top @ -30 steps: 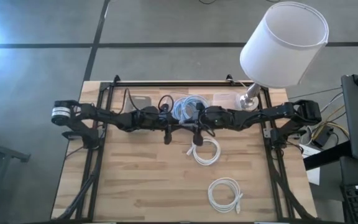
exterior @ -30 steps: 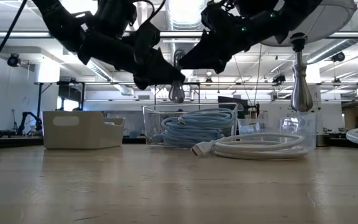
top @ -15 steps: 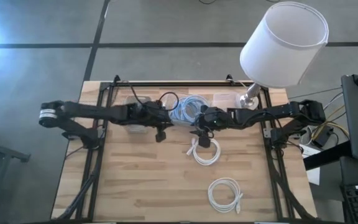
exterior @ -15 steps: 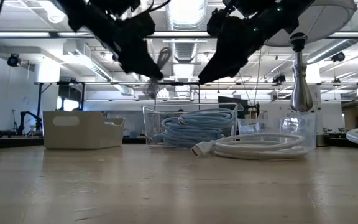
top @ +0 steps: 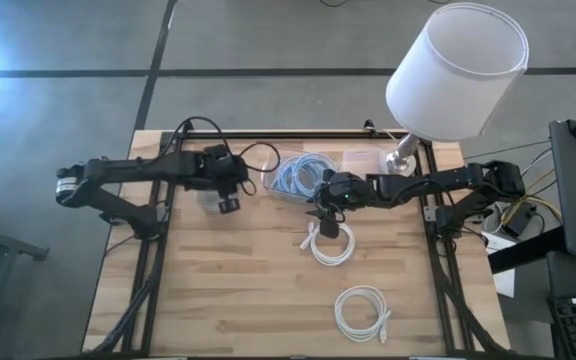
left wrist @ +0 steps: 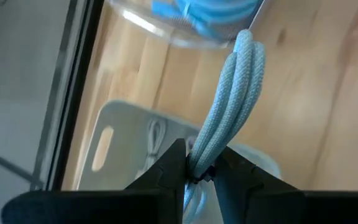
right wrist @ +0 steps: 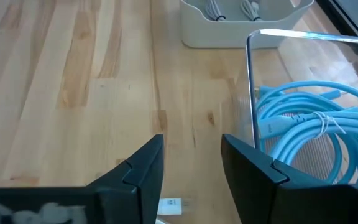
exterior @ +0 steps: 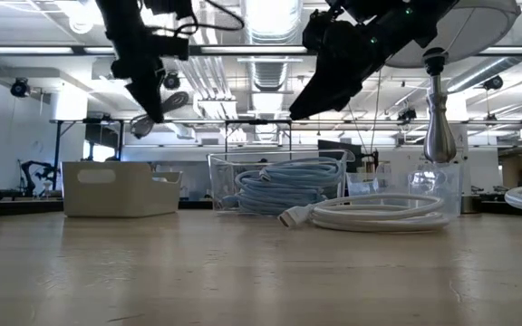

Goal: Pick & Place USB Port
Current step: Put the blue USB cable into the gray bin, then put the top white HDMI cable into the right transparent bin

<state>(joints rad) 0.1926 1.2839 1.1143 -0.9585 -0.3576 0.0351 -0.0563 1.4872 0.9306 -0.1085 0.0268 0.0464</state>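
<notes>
My left gripper (top: 230, 203) is shut on a bundle of pale blue braided cable (left wrist: 232, 93) and hangs above the white bin (left wrist: 120, 140), which stands near the table's far left (exterior: 120, 188). My right gripper (top: 320, 214) is open and holds nothing. It hovers above the table's middle, over one end of a white coiled cable (top: 330, 243) lying flat on the wood. The right wrist view shows that cable's white plug (right wrist: 169, 205) just below the open fingers (right wrist: 142, 165). My left gripper pinches the folded cable bundle between its two fingers, around the middle of the bundle (left wrist: 207, 149). Several strands run side by side through the hold. The bundle is lifted clear, and its looped ends stick out on both sides of the fingers over the bin.
A clear bin of bright blue cables (top: 298, 172) stands at the far middle, a small clear container (top: 363, 160) and the lamp base (top: 403, 160) to its right. The lamp's white shade (top: 456, 70) overhangs the far right corner. Another white coil (top: 360, 310) lies near the front.
My left gripper has carried the cable bundle from the table's middle, where it hung close to my right gripper, toward the left edge, and now holds it over the white bin. My right gripper has drawn back a little toward the right and tipped downward.
</notes>
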